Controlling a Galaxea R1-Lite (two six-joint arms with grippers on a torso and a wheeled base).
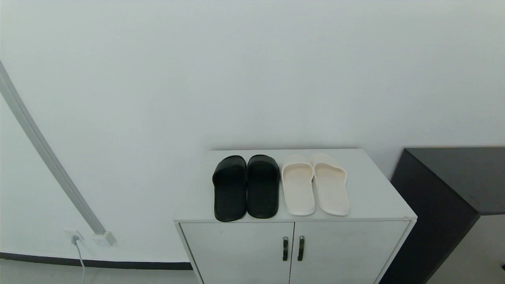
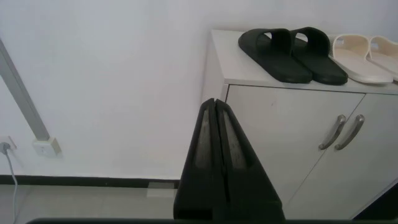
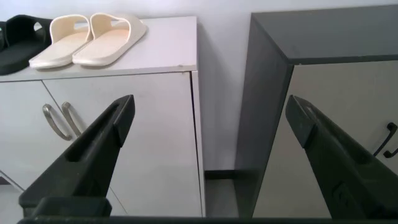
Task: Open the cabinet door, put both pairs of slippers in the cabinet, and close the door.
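At lower centre of the head view, the cabinet is standing with doors shut and its handles side by side. On top, black slippers are lying left and white slippers just beside them, right. The left gripper is holding its fingers pressed together; the right gripper is holding its fingers wide apart.

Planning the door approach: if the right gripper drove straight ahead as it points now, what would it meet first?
Probably the wall in the gap between the white cabinet and the dark cabinet; the open right gripper may clip either cabinet first, depth unclear.
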